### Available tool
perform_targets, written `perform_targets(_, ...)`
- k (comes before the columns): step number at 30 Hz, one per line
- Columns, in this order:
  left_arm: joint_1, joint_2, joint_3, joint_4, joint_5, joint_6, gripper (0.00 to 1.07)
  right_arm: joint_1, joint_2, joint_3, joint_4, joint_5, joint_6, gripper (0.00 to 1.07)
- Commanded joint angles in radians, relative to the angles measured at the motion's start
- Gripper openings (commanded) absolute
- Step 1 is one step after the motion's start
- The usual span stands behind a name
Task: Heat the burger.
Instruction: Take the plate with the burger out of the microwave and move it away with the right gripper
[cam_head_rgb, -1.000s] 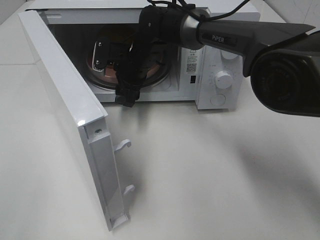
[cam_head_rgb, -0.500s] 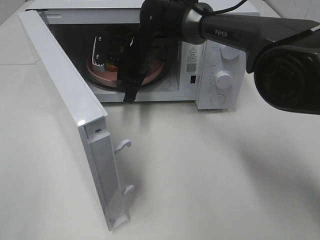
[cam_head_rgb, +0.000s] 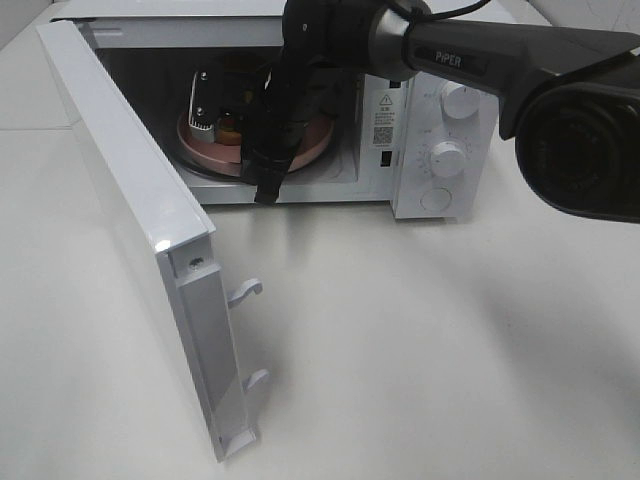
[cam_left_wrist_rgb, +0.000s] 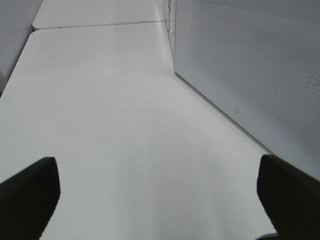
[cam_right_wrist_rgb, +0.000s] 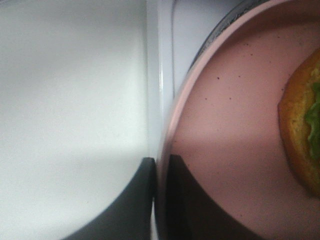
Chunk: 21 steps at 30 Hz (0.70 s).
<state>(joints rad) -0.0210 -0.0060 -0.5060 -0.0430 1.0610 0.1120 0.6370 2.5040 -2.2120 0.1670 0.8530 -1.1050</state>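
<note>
Pinching plate (cam_right_wrist_rgb: 220, 150) rim: right hand (cam_right_wrist_rgb: 160, 172) | burger (cam_right_wrist_rgb: 300, 130) beside

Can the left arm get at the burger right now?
Probably not. The burger sits on the pink plate inside the microwave, with the right arm filling the opening and the open door standing on the left arm's side.

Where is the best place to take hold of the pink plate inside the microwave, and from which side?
Probably its thin front rim, reached through the open front. The pink plate lies flat in the microwave with the burger in the middle, leaving only the edge free. The right gripper is shut on that rim, one finger above, one below.
</note>
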Motion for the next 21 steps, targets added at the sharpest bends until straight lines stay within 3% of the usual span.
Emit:
perform_targets(1, -0.002, -0.016, 0.001, -0.003, -0.015, -0.005, 1.05, -0.008, -0.027, 0.051, -0.006, 0.050, 0.017, 0.00)
perform_targets(10, -0.002, -0.016, 0.001, -0.003, -0.015, -0.005, 1.05, -0.007, -0.206, 0.356, -0.016, -0.210, -0.052, 0.00)
perform_targets(21, -0.002, -0.016, 0.001, -0.003, -0.015, -0.005, 1.05, -0.005, -0.331, 0.555, -0.032, -0.407, -0.111, 0.00)
